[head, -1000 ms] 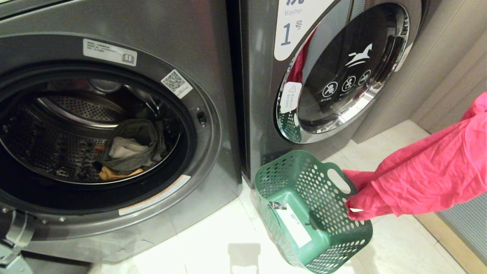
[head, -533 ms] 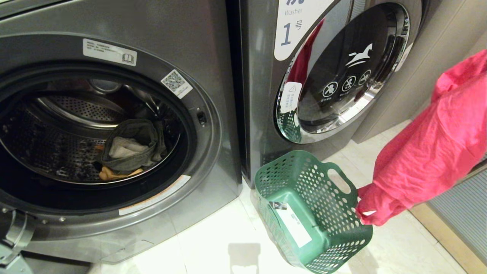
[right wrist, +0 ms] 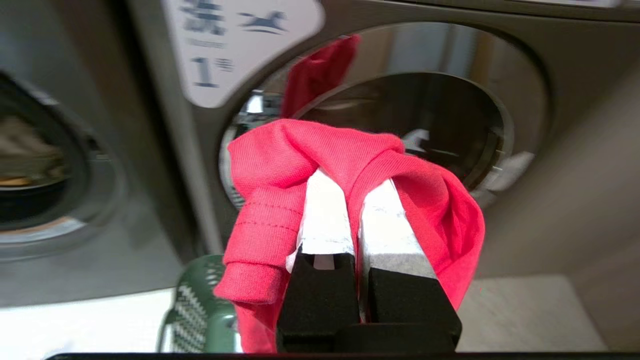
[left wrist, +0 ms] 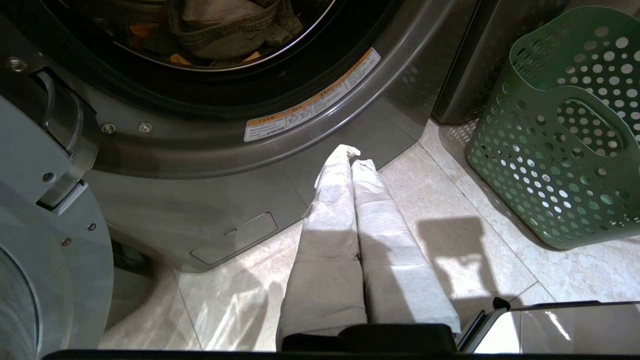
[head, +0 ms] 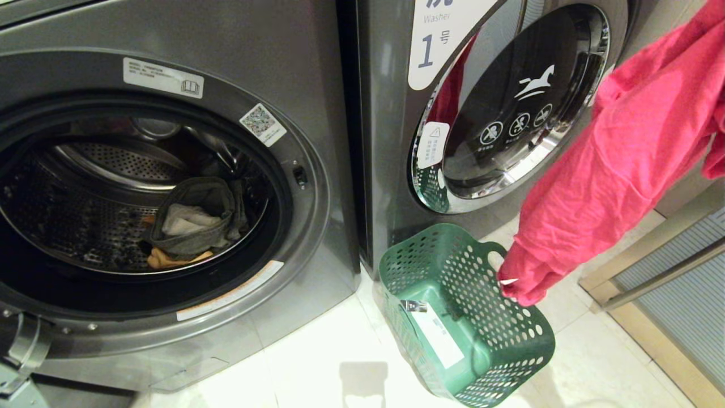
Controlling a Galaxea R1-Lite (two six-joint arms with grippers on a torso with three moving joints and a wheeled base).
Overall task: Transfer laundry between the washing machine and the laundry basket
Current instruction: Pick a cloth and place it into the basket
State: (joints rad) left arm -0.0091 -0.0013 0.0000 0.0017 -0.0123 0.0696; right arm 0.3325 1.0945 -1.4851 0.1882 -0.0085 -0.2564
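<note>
Right wrist view shows my right gripper (right wrist: 352, 210) clamped on a fold of the red garment (head: 617, 164): soft, light, floppy, so a bunched pinch suits it; it hangs beside the laundry basket (head: 453, 266), left gripper (left wrist: 352, 157) closed, empty

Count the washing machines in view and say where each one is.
2. An open washing machine on the left holds clothes in its drum. A closed machine labelled 1 stands to its right, behind the green basket. Others may lie outside the views.
</note>
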